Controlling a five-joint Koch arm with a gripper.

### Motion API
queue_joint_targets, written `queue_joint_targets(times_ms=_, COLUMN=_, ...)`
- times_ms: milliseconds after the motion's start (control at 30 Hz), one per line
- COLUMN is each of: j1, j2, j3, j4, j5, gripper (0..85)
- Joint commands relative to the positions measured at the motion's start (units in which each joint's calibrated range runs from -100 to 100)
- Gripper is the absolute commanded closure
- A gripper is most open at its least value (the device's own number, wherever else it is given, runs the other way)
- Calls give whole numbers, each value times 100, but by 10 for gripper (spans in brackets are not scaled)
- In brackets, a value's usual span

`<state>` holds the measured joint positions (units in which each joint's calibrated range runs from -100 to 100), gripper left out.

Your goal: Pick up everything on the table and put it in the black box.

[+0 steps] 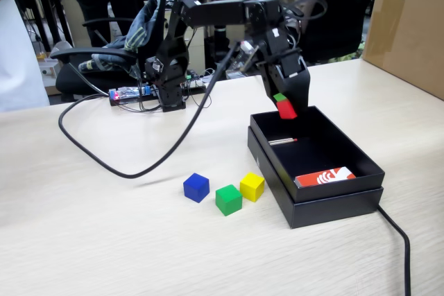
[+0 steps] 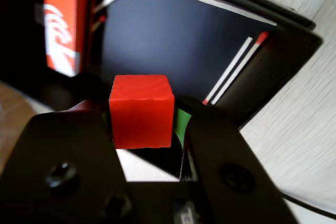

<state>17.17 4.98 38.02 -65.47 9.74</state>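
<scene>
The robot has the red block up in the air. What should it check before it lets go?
1. Red cube held firmly in the gripper: ok, both jaws press its sides in the wrist view.
2. Cube above the black box: ok, the wrist view shows the box floor right below it.
3. Landing spot free: ok, the red-and-white card sits at the near end and the silver stick lies off to the left side in the fixed view.
4. Cube low enough not to bounce out: cannot tell.
5. Other cubes waiting: ok, blue cube, green cube and yellow cube sit on the table, clear of the box.
</scene>
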Motion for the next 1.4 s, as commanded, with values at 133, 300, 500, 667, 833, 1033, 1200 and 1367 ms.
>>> queue_joint_targets(times_ms=133, j1=147, j2=1343, j3=1311, j4=-343, j5=54, gripper=725)
queue_joint_targets(times_ms=300, j1=225, j2=1940, j3=1366, j4=-654, j5=122, gripper=572)
queue_joint_targets(times_ms=500, j1=195, j2=838, j3=1012, j4=-836, j5=132, gripper=459)
queue_joint_targets(times_ms=667, j1=-166, j2=-1824, j3=323, j4=-844, j5=-88, gripper=460)
queue_joint_targets(times_ms=833, j1=-806, j2=-3304, j3=-629, j4=-844, j5=-757, gripper=424)
queue_joint_targets(times_ms=1033, j1=-1514, j2=-2925, j3=-1064, j4=-827, j5=-1309, gripper=388)
queue_joint_targets(times_ms=1200, j1=-1871, j2=-1296, j3=-1073, j4=-767, j5=-1421, gripper=370)
queue_joint_targets(times_ms=1367, j1=-1929, j2=-194, j3=-774, j4=-758, j5=-1368, gripper=367)
